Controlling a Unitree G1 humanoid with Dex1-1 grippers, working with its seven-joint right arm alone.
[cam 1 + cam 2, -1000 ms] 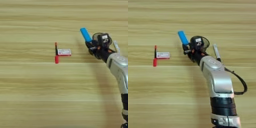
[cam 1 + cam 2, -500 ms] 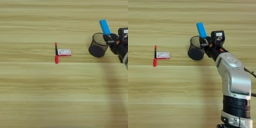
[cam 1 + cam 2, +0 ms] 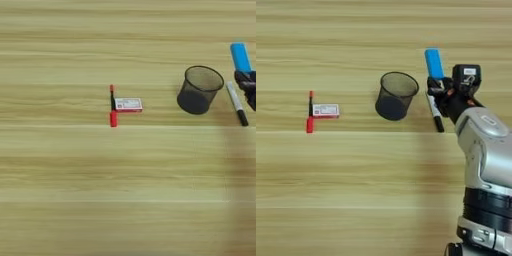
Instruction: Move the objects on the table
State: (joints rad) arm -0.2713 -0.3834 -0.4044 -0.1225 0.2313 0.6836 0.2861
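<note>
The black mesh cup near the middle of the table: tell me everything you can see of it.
The black mesh cup is a small round holder of dark see-through wire mesh with a solid dark bottom and a thin rim. It stands upright and looks empty on the wooden table. Nothing touches it: the white marker lies apart to its right, the blue block is further up and right, and the red pen and small box lie well to its left.

The worktop (image 3: 100,190) is seen as matt, streaked light wood grain. A black wire-mesh cup (image 3: 396,95) looks metallic. The blue block (image 3: 433,62) appears smooth plastic; the forearm (image 3: 486,150) is finished in glossy silver.
</note>
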